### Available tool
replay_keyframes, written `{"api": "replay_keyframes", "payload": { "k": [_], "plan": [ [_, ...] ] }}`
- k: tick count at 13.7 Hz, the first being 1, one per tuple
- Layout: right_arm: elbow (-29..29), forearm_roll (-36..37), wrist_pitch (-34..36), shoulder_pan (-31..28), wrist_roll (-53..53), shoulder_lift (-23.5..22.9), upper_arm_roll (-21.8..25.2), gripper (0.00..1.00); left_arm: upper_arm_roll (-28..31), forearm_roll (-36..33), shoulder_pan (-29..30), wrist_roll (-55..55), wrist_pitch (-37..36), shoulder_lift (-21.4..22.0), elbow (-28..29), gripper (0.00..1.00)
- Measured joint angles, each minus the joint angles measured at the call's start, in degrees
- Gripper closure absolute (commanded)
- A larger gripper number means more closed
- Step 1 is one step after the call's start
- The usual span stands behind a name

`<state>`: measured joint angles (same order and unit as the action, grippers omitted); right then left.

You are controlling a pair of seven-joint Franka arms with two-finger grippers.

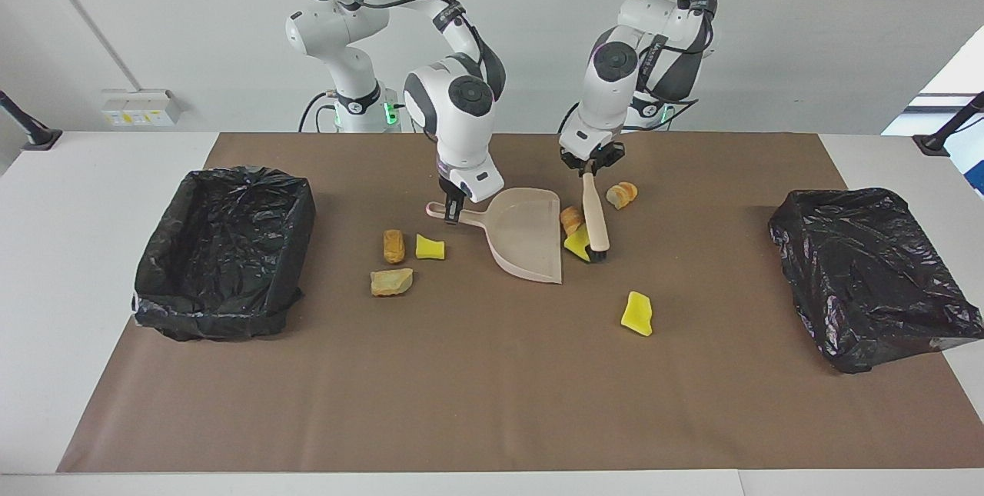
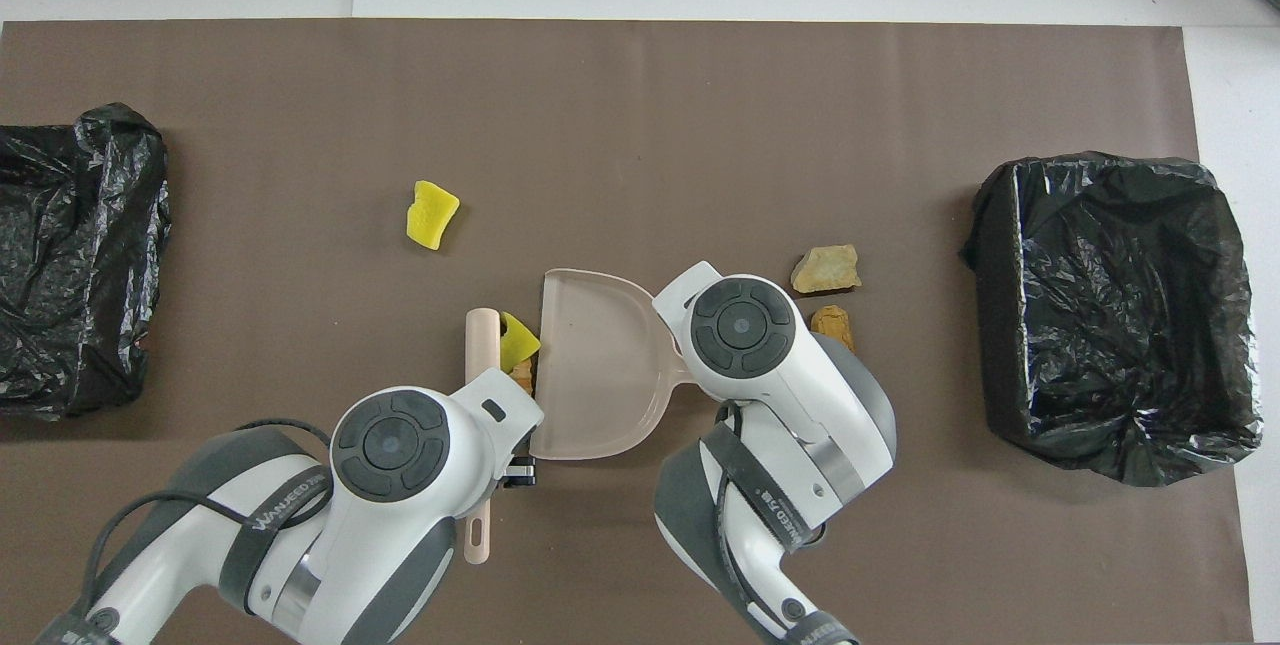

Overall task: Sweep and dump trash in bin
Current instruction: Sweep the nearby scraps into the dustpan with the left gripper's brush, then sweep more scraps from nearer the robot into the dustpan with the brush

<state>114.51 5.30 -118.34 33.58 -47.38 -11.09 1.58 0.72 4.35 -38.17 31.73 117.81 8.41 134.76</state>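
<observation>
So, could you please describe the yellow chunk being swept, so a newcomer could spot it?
Start at the beige dustpan mid-table. At its open edge, the brush presses a yellow chunk and a brown lump. It alone is yellow and touching the bristles.
</observation>
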Motion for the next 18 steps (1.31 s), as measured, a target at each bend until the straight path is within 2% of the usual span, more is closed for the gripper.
{"api": "replay_keyframes", "payload": {
  "k": [4, 6, 8, 11, 14, 18],
  "plan": [
    [0.08, 0.13, 0.0, -0.02, 0.0, 0.04, 0.0, 1.0, -0.07, 2.51, -5.47, 0.43, -0.3, -0.85, -3.98, 0.99],
    [0.1, 0.13, 0.0, -0.02, 0.0, 0.05, 0.0, 1.0, 0.04, 2.76, -6.02, 0.69, -3.18, -0.83, -6.44, 0.99],
    [0.1, 0.13, 0.0, -0.04, 0.0, 0.06, 0.0, 1.0, 1.06, 2.77, -5.59, 0.69, -8.49, 0.18, -8.54, 0.97],
    [0.12, 0.13, 0.0, -0.07, 0.0, 0.07, 0.0, 1.0, 1.91, 2.77, -3.45, 1.81, -22.14, 3.43, -8.76, 0.98],
    [0.14, 0.13, -0.01, -0.07, 0.0, 0.08, 0.0, 1.0, 2.1, 1.96, -0.53, 6.87, -26.5, 6.51, -5.13, 1.0],
    [0.33, 0.32, -0.02, -0.01, 0.0, 0.12, -0.04, 1.0, 2.1, -0.83, 1.32, 17.15, -26.69, 13.26, 5.26, 1.0]
  ]
}}
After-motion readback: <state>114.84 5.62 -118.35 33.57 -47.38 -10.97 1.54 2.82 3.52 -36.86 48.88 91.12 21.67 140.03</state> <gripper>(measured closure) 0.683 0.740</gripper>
